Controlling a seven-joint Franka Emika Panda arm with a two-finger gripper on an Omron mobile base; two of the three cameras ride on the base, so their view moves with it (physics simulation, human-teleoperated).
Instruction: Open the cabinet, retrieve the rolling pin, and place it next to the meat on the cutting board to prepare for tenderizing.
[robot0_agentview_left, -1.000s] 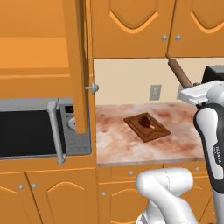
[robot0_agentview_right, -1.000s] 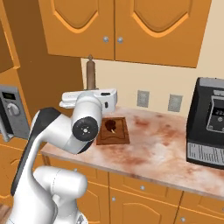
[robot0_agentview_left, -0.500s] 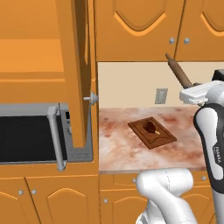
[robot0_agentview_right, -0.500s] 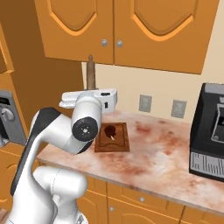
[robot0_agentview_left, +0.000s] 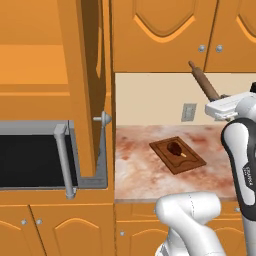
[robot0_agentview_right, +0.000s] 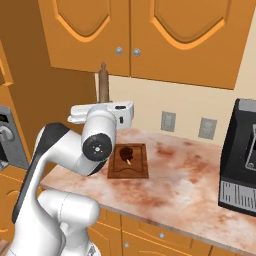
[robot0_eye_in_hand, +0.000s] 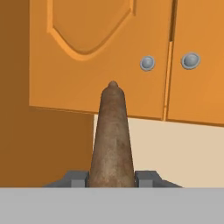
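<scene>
The whole scene has slid to the right in the left base view and the outlets and coffee machine slightly to the right in the right base view, so it is the base that has driven to the left along the counter, not the things that have moved. The open cabinet door now stands nearer the middle of the left base view, and the microwave shows slightly more of its width at the left edge. In the right base view the coffee machine has gone further out of sight at the right edge. The gripper has kept its clamp on the rolling pin, carried along with the base.
</scene>
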